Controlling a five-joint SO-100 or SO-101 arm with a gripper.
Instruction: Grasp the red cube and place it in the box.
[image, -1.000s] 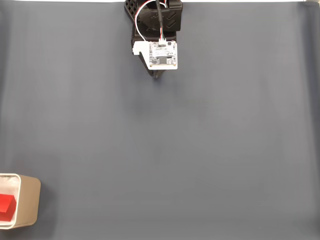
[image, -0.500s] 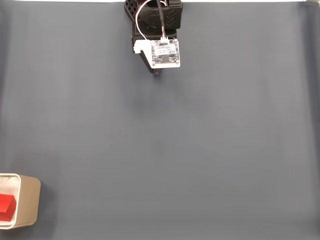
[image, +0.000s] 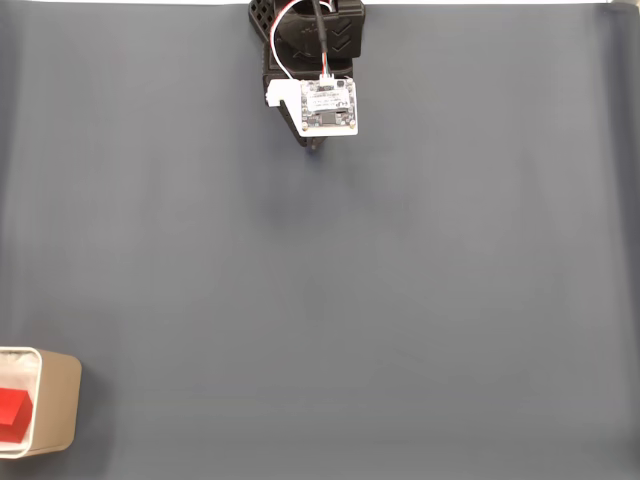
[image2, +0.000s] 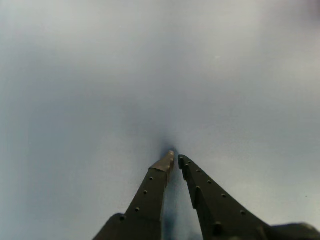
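Since a second ago the white board on the arm (image: 327, 105) has slid slightly up toward the top edge of the fixed view, arm folding back to its base; cube and box unchanged. Red cube (image: 14, 413) sits inside the box (image: 58, 400) at the lower left corner of the fixed view, against the frame's left edge, box partly cut off by that edge. Cube rests on the paler inside floor, cream wall to its right. Arm is at top centre of the fixed view, black body with red and white wires, well apart from the box. Grey worktop (image: 400, 300) takes up the rest of the frame.

Wrist view: hand (image2: 174, 158) comes in from the bottom edge, two dark fingers (image2: 150, 195) converging upward, tips nearly touching with a thin slit between them, so clenched and gripping nothing. Tips point at bare grey worktop (image2: 100, 75), a soft shadow just beyond them. In the fixed view, a dark tip of the hand (image: 316, 147) pokes out just below the white board.
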